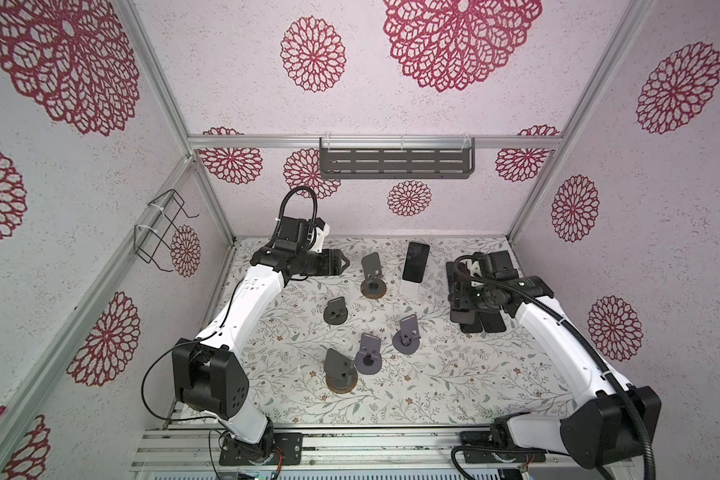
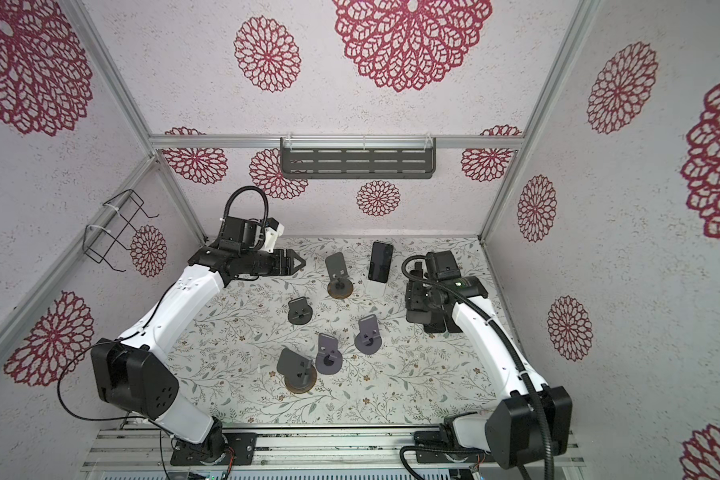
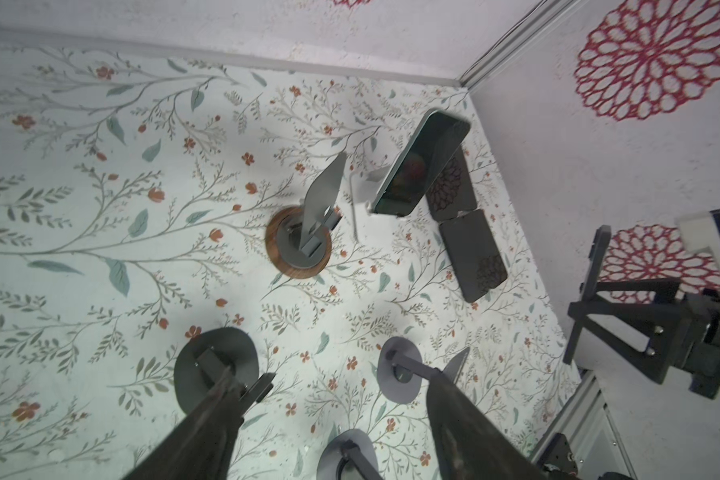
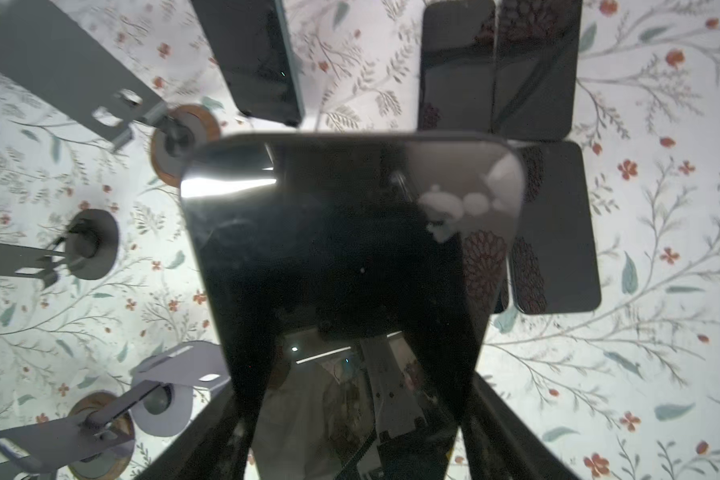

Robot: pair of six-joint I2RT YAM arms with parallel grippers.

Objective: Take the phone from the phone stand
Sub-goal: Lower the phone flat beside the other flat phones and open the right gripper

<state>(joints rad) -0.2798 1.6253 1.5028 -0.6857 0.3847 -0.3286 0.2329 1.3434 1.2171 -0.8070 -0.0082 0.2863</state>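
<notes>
**Phone upright on the white stand, hemmed in on both sides**

Phone (image 1: 415, 261) leans, screen out, on a white stand (image 1: 410, 287) near the back of the floral surface (image 1: 454, 386), right of centre in both top views.

Just left of it stands an empty grey stand (image 1: 371, 271) on a brown disc. This stand lies between the phone and the left gripper (image 1: 345, 262), whose fingers (image 3: 208, 424) are spread with nothing between them.

To the phone's right, the right gripper (image 1: 463, 309) hangs over a pile of dark phones (image 1: 485, 323) lying flat on the surface. Its fingers are clamped on the edges of a second phone (image 4: 350, 249), raised above the pile, which fills the right wrist view.

Four more empty stands are scattered toward the front:
- a dark low one (image 1: 335, 311)
- two purplish ones (image 1: 408, 333) (image 1: 369, 354)
- a dark one (image 1: 341, 369) on another brown disc

Count:
- **Stands:** six, one white and loaded, five empty.
- **Phones:** one on the stand, one in the right fingers, and at least three flat in the pile. The arm hides part of the pile, so the full number cannot be told.

A slotted grey shelf (image 1: 395, 163) hangs on the back wall and a wire rack (image 1: 161, 230) on the left wall.
</notes>
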